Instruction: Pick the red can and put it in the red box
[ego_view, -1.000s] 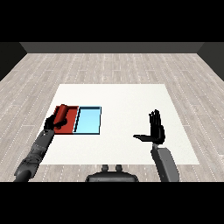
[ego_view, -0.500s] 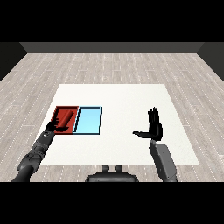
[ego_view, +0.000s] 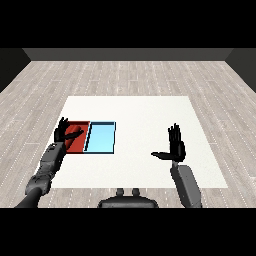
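Note:
The red tray (ego_view: 79, 144) lies on the white table (ego_view: 140, 115) at the left, touching the light blue tray (ego_view: 101, 137). My left hand (ego_view: 63, 132) is over the red tray's left edge, open, with its fingers straight up and its thumb pointing right. A brighter red streak (ego_view: 75, 134) shows inside the tray beside the thumb. It is the red can. No can stands anywhere else on the table. My right hand (ego_view: 175, 146) hovers open at the right, away from both trays, holding nothing.
The two trays sit side by side near the table's left edge. The table's front edge runs beneath my forearms. Grey wooden floor surrounds the table.
My left hand has spread its fingers and lifted them upright at the red tray's left edge. The right hand has hardly moved.

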